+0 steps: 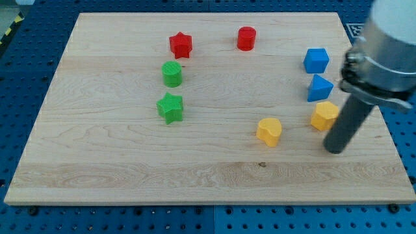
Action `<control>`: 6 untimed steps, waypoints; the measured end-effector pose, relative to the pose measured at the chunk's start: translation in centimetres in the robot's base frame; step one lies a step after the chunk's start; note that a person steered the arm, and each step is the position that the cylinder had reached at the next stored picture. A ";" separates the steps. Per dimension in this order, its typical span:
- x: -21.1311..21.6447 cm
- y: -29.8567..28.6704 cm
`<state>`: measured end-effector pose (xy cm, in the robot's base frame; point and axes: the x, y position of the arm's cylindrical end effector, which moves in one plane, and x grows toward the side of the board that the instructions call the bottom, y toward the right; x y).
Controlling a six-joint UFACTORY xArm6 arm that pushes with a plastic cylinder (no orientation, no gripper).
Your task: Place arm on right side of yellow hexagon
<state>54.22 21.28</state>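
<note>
my tip [335, 151] btm-right of yellow hexagon [324, 116], yellow block [269, 131] left

Red star [181, 45], red cylinder [246, 38], green cylinder [172, 74], green star [170, 107], blue cube [316, 60].

Wooden board [117, 162] carried red star [181, 45], red cylinder [246, 38], green cylinder [171, 74], green star [170, 107], blue cube [316, 60], blue block [319, 88], two yellow blocks [268, 131] [324, 116].

It looked like a robotics lab or test bench; a pale wooden board [208, 166] lay on a blue metal table [195, 221] drilled with rows of small holes; yellow and black hazard tape [12, 27] ran at the view's top left; a printed black and white marker [356, 29] sat beside the board's top right corner.
</note>
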 end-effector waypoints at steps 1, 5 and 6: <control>-0.4 5.4; -4.6 4.0; -4.7 1.9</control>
